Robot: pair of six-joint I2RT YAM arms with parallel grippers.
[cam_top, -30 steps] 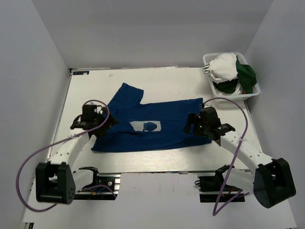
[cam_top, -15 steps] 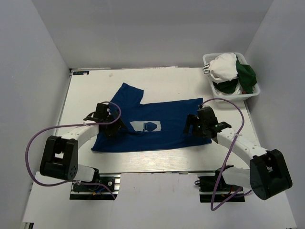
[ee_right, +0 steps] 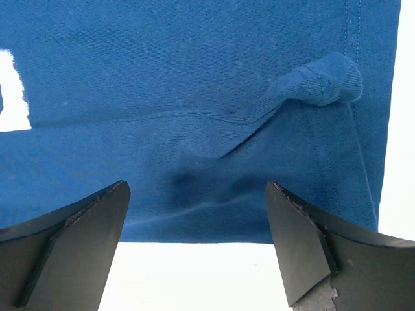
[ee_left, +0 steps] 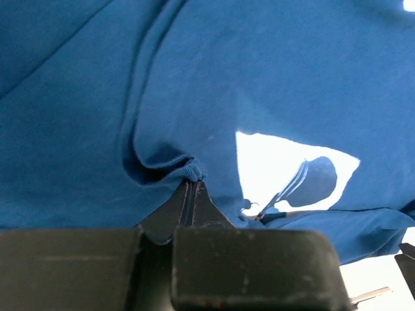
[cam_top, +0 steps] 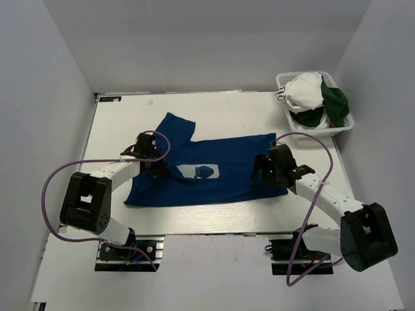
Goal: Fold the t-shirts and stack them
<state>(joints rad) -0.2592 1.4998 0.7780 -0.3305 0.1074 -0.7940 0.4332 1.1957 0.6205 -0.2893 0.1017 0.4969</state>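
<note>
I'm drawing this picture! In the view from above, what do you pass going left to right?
The left black gripper, white square print on the royal blue t-shirt, right black gripper, white plastic mesh basket.

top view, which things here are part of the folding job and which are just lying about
Job: blue tee, pinched by the shut left gripper; open right gripper over its edge; white tee and green tee, both in the basket.
Lying about: basket, table.
</note>
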